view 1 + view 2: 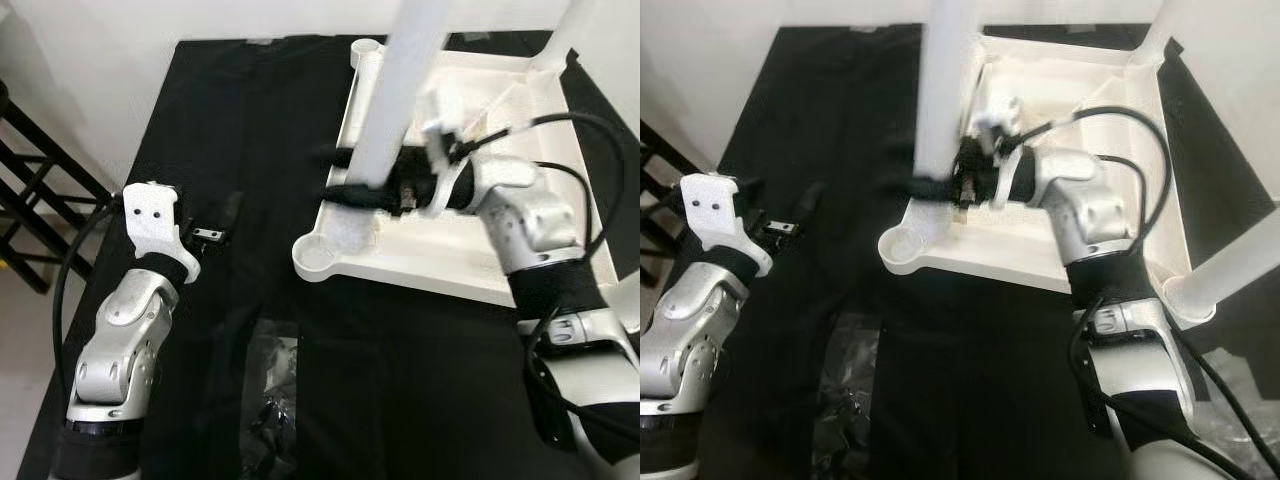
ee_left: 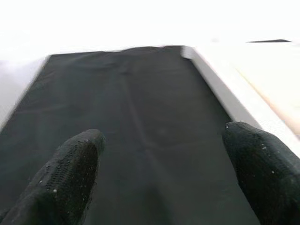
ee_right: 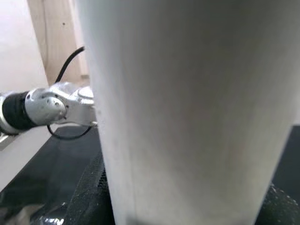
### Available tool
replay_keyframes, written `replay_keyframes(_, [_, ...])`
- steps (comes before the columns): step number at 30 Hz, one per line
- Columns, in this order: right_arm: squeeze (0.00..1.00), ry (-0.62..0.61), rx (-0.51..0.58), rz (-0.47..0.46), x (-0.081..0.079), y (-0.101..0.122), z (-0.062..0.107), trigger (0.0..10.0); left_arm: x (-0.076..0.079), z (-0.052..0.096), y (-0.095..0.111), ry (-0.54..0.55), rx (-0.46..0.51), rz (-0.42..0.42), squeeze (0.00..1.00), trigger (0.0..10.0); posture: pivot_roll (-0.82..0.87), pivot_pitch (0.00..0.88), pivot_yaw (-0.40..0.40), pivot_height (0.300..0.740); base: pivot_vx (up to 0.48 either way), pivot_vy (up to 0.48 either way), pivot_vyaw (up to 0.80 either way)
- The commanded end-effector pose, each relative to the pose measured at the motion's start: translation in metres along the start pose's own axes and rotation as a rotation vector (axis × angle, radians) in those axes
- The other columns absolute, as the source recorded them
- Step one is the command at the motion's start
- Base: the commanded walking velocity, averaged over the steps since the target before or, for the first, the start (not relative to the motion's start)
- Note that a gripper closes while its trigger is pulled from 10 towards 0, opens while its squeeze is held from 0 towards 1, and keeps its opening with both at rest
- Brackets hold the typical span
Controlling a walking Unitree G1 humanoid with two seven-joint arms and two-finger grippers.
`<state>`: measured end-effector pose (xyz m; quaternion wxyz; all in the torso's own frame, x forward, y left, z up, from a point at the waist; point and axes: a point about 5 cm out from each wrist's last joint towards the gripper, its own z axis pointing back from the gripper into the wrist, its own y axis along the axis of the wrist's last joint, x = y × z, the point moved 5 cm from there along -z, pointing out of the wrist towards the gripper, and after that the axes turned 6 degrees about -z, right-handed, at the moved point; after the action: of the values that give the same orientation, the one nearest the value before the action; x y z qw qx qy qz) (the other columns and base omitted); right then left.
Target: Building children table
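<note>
The upturned white tabletop lies on the black worktop, rigid, light-looking plastic, likely slick. The right gripper is clamped round a stiff white leg, low near the tabletop: a sensible hold. The left gripper sits low, spread and empty beside the tabletop's edge, which its wrist view shows close.

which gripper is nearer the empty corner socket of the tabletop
Right. The right gripper grips the white leg just above the socket; the left gripper sits open at the black cloth, farther off to its side.
</note>
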<state>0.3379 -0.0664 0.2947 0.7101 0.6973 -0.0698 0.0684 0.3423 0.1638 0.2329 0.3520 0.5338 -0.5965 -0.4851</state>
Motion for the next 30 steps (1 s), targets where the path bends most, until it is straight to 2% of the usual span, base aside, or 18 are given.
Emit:
replay_keyframes(1, [0.00, 0.036, -0.009, 0.016, -0.002, -0.002, -0.014, 10.0, 0.001, 0.005, -0.003, 0.003, -0.021, -0.010, 0.00, 10.0, 0.04, 0.306, -0.026, 0.740, 0.000, 0.000, 0.00])
replay_keyframes(5, [0.00, 0.013, -0.006, 0.019, 0.003, -0.005, -0.025, 10.0, 0.001, 0.005, -0.002, 0.005, -0.020, -0.012, 0.00, 10.0, 0.05, 0.315, -0.029, 0.740, 0.000, 0.000, 0.00])
replay_keyframes(7, [0.00, -0.032, 0.005, 0.008, 0.010, -0.006, -0.037, 10.0, 0.000, 0.006, 0.000, 0.009, -0.019, -0.020, 0.00, 10.0, 0.06, 0.322, -0.031, 0.740, 0.000, 0.000, 0.00])
replay_keyframes(10, [0.00, -0.023, 0.041, -0.018, 0.014, -0.005, -0.045, 10.0, -0.004, 0.008, 0.003, 0.019, -0.020, -0.040, 0.00, 10.0, 0.06, 0.337, -0.039, 0.740, 0.000, 0.000, 0.00])
replay_keyframes(17, [0.00, 0.039, 0.050, -0.049, 0.011, -0.005, -0.048, 10.0, -0.006, 0.012, 0.005, 0.028, -0.022, -0.049, 0.00, 10.0, 0.07, 0.351, -0.050, 0.740, 0.000, 0.000, 0.00])
replay_keyframes(19, [0.00, 0.061, -0.011, -0.025, 0.010, -0.010, -0.053, 10.0, -0.006, 0.016, 0.006, 0.035, -0.025, -0.053, 0.00, 10.0, 0.07, 0.371, -0.066, 0.740, 0.000, 0.000, 0.00])
replay_keyframes(25, [0.00, 0.101, -0.024, -0.013, 0.011, -0.006, -0.050, 10.0, -0.004, 0.022, 0.011, 0.024, -0.022, -0.059, 0.00, 10.0, 0.08, 0.387, -0.073, 0.740, 0.000, 0.000, 0.00])
replay_keyframes(29, [0.00, 0.227, -0.029, -0.034, 0.003, 0.005, -0.035, 10.0, -0.011, 0.029, 0.014, -0.001, -0.028, -0.086, 0.00, 10.0, 0.09, 0.407, -0.080, 0.740, 0.000, 0.000, 0.00])
replay_keyframes(30, [0.00, 0.227, -0.029, -0.034, 0.003, 0.005, -0.035, 10.0, -0.011, 0.029, 0.014, -0.001, -0.028, -0.086, 0.00, 10.0, 0.09, 0.407, -0.080, 0.740, 0.000, 0.000, 0.00])
